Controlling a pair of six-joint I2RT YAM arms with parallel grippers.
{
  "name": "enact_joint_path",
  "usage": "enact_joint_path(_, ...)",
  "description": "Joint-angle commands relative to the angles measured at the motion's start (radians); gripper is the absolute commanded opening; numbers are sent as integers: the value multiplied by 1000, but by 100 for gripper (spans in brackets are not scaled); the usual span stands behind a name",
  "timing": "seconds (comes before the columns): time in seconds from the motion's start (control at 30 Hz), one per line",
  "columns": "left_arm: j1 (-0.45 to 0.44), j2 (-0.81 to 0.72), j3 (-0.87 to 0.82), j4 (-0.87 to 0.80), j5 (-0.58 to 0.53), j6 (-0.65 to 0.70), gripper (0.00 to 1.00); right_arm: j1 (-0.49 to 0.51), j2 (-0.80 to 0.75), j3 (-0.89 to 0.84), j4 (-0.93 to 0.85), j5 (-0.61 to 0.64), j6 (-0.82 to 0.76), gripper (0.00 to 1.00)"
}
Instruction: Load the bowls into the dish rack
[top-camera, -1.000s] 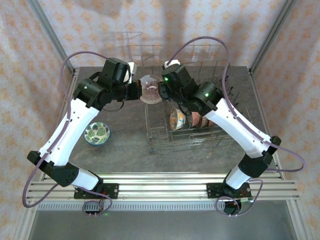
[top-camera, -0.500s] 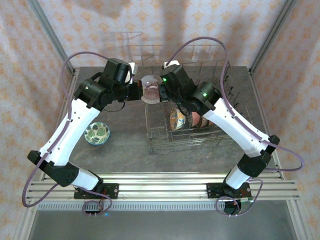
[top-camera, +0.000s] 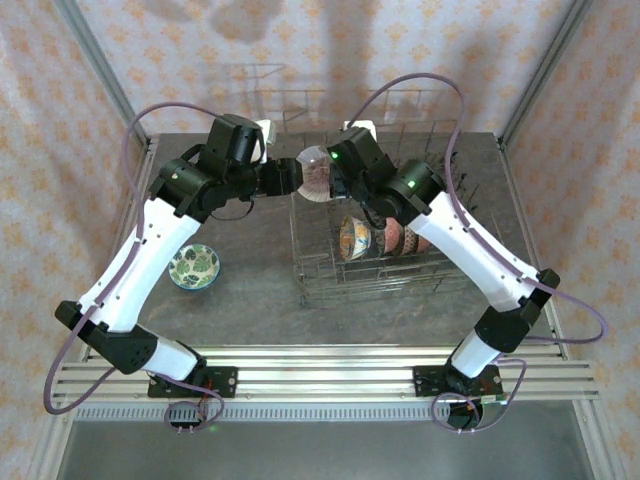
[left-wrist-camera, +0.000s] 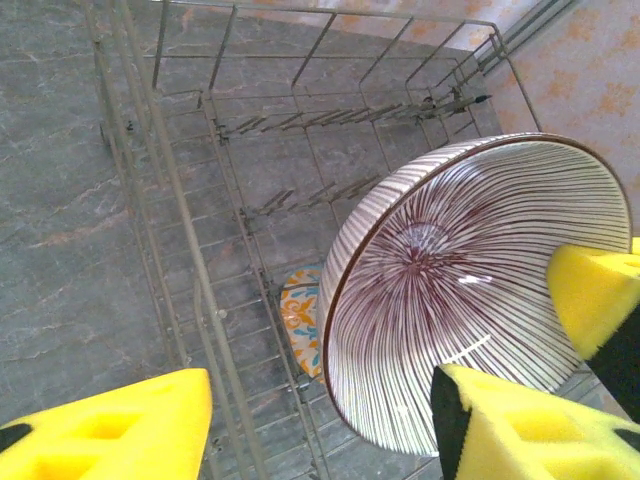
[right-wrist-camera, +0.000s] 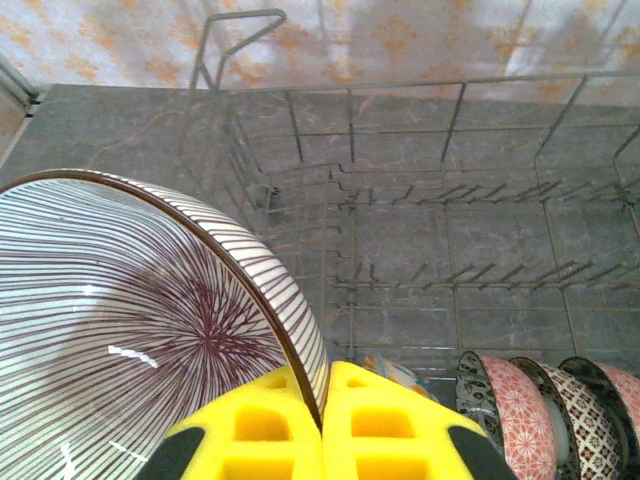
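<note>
Pinched the striped bowl (right-wrist-camera: 150, 330) by its rim in the right gripper (right-wrist-camera: 322, 400), yellow pads (right-wrist-camera: 380, 425) closed tight on either side of the thin wall. Hung it on edge over the far left corner of the dish rack (top-camera: 370, 291), above the tines (right-wrist-camera: 470, 275) and not yet set among them. Stood the left gripper (left-wrist-camera: 320, 378) open beside it, one pad well clear, the other close to the lower rim; could not tell whether that one touched. Counted several patterned bowls (right-wrist-camera: 505, 415) upright toward the rack's near side, and one green bowl (top-camera: 194, 266) apart on the table (top-camera: 250, 290). Judged the striped bowl stiff, glazed and slick, fairly light yet quick to chip against wire. Looked best taken at the rim, one pad inside and one outside, as done here. Found no brand, label or readable writing anywhere.
</note>
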Motion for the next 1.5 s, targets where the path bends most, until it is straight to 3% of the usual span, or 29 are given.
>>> enact_joint_path(0.0,0,-20,-9,38,-17,-2,64,-31,-3,-20,18,11,48,0)
enact_joint_path(0.27,77,-17,-41,53,21,-3,71,-150,11,-76,-10,65,49,0)
enact_joint_path(0.57,177,-66,-252,78,96,9,71,-376,105,-87,-69,385,-84,0)
enact_joint_path(0.8,227,-104,-356,98,119,14,71,-510,207,-74,-9,539,-235,0)
enact_joint_path(1.07,266,-111,-414,96,128,23,72,-551,368,37,9,652,-365,0)
enact_joint_path(1.47,311,-90,-422,109,158,30,72,-554,488,133,49,722,-471,0)
